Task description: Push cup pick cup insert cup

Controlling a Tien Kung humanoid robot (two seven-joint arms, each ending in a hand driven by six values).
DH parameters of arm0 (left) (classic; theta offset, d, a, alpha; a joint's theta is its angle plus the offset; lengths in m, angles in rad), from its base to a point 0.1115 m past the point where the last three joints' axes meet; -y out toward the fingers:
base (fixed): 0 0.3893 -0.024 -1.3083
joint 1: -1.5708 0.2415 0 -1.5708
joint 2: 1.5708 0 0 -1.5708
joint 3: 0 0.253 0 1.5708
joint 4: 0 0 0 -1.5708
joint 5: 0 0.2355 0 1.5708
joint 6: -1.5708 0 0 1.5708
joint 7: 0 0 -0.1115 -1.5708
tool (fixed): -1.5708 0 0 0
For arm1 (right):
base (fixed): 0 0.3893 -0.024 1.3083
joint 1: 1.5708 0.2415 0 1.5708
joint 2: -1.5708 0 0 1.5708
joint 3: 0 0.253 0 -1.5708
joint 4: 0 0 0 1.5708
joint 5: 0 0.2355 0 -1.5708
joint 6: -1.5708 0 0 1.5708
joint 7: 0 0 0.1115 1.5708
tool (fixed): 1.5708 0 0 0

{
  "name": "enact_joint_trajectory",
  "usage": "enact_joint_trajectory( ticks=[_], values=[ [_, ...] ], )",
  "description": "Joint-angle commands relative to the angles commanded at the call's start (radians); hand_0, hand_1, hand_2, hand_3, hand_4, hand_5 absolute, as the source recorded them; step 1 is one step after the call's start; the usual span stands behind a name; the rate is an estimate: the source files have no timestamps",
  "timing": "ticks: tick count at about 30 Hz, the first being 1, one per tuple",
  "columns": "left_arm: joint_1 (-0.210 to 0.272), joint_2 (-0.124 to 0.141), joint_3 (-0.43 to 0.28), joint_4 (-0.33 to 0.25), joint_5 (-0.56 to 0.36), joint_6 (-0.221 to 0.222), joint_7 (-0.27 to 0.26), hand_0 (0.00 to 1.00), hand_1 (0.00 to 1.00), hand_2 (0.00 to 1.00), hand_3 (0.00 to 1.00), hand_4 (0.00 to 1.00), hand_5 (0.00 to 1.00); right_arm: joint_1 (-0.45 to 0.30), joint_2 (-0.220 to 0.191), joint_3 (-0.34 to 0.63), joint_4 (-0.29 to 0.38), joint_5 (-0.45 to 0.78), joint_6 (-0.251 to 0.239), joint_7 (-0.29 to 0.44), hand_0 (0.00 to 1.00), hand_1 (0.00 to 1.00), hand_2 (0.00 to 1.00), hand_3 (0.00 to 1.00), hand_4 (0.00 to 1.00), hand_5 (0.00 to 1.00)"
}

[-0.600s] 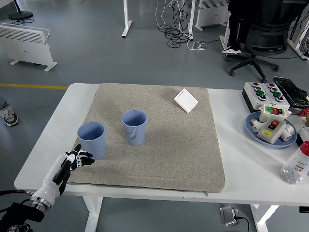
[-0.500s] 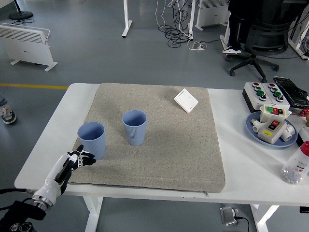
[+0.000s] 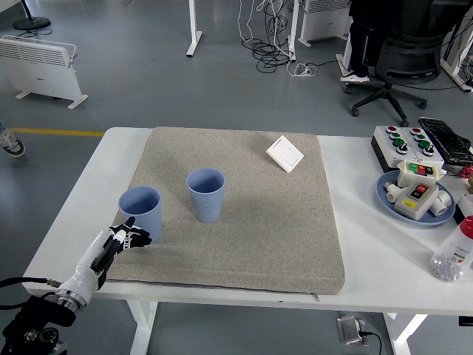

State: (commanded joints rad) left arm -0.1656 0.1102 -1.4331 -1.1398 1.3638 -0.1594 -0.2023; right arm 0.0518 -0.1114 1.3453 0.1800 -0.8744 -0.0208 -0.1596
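Two light blue ribbed cups stand upright on the grey mat (image 3: 244, 251). The left cup (image 3: 141, 213) is near the mat's left edge; the right cup (image 3: 205, 194) stands a little apart, toward the middle. My left hand (image 3: 122, 240) comes in from the lower left and sits just below the left cup's base. Its fingers are relaxed and hold nothing, with the fingertips (image 3: 139, 237) close to or touching the cup's lower side. The right arm is out of view.
A white square plate (image 3: 284, 154) lies at the mat's far right corner. At the table's right are a button box (image 3: 403, 141), a blue dish (image 3: 386, 198) with switch parts, and a clear bottle (image 3: 453, 255).
My left hand has crept up and slightly right toward the left cup's base. Both cups stand where they were.
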Motion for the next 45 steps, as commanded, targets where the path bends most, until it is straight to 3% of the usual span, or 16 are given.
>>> enact_joint_trajectory(
  ticks=[20,32,37,45],
  values=[
    [-0.076,0.002,0.029,0.099,-0.014,0.014,-0.036,0.721,0.593,0.523,0.492,0.62,0.998,0.004,0.002,-0.014,0.0,-0.002,-0.001,-0.003,0.757,0.636,0.665,0.559,0.081,0.488],
    [-0.134,0.002,0.05,0.167,-0.075,0.025,-0.071,0.727,0.593,0.519,0.49,0.62,0.998,0.009,0.0,-0.025,0.0,-0.001,-0.002,-0.004,0.757,0.636,0.665,0.559,0.081,0.487],
    [-0.173,-0.023,0.051,0.222,-0.112,0.046,-0.115,0.708,0.576,0.508,0.483,0.615,0.998,0.01,-0.002,-0.028,0.0,-0.003,-0.002,-0.005,0.757,0.636,0.665,0.559,0.081,0.486],
    [-0.222,-0.051,0.064,0.299,-0.131,0.045,-0.132,0.699,0.57,0.501,0.476,0.612,0.998,0.011,-0.003,-0.031,0.0,-0.003,-0.002,-0.006,0.757,0.636,0.664,0.559,0.081,0.485]
  ],
)
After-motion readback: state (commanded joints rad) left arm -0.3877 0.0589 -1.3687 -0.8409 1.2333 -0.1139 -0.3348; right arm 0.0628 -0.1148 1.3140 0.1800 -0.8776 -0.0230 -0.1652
